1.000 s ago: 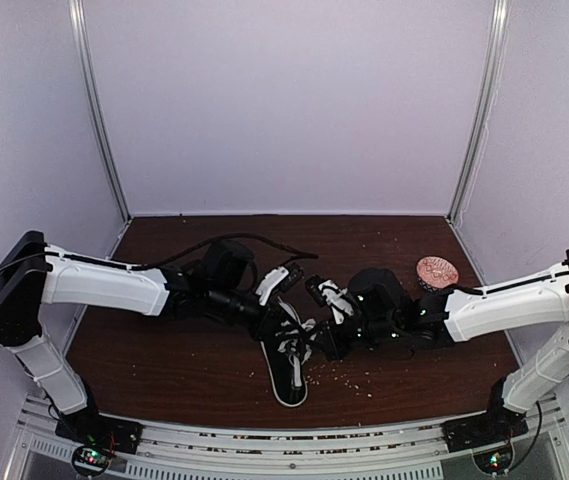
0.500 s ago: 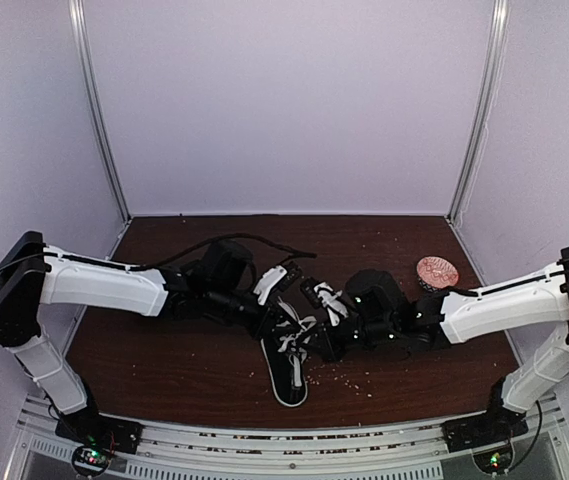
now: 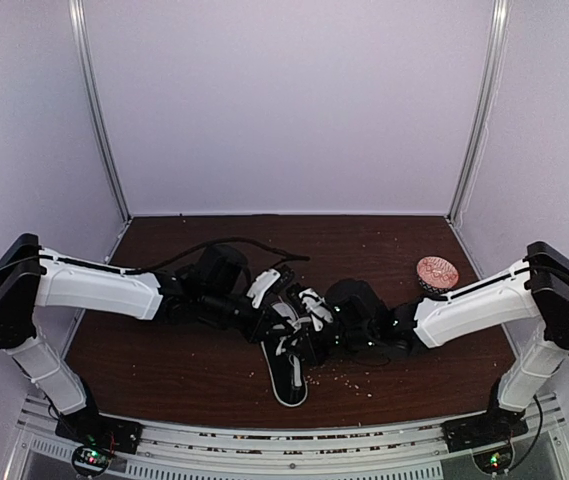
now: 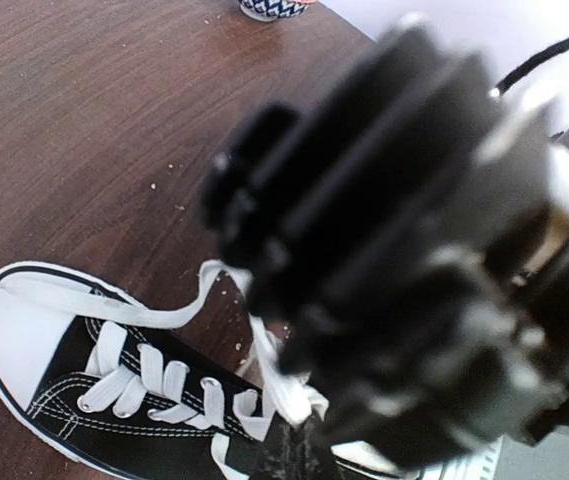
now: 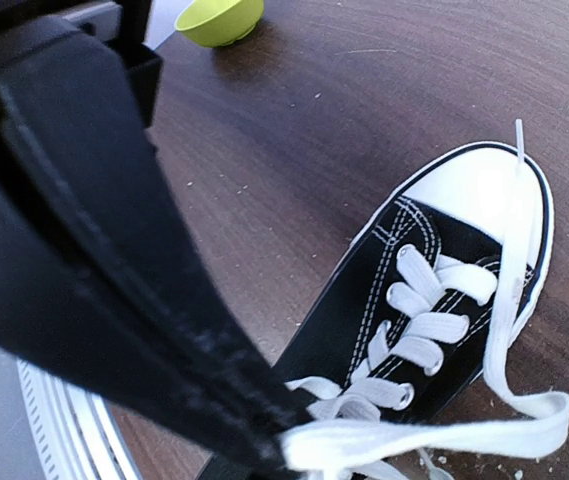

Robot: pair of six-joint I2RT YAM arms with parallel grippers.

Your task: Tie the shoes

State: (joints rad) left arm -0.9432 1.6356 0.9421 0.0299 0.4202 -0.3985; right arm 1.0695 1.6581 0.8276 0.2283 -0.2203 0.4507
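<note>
- Right arm has swung further left than a second ago, crowding my left fingers (image 3: pixel 282 322) over the sneaker (image 3: pixel 290 375). The left fingers have snapped closed.
- Top view: the sneaker lies on the dark wood tabletop (image 3: pixel 164 360), long axis near-to-far, white toe cap (image 3: pixel 291 395) toward the far edge. My right fingers (image 3: pixel 311 315) sit just beside the left ones above the lacing, so neither arm is nearer.
- Left wrist view: left fingers closed, seemingly pinching a flat white lace (image 4: pixel 276 385) that rises from the eyelets. The toe lies down-left. The blurred right arm (image 4: pixel 384 230) fills the frame.
- Right wrist view: right fingers (image 5: pixel 276 440) clamped on the lace (image 5: pixel 434 435), which loops out rightward. Black canvas, white stitching; the smooth rubber toe cap lies up-right.
</note>
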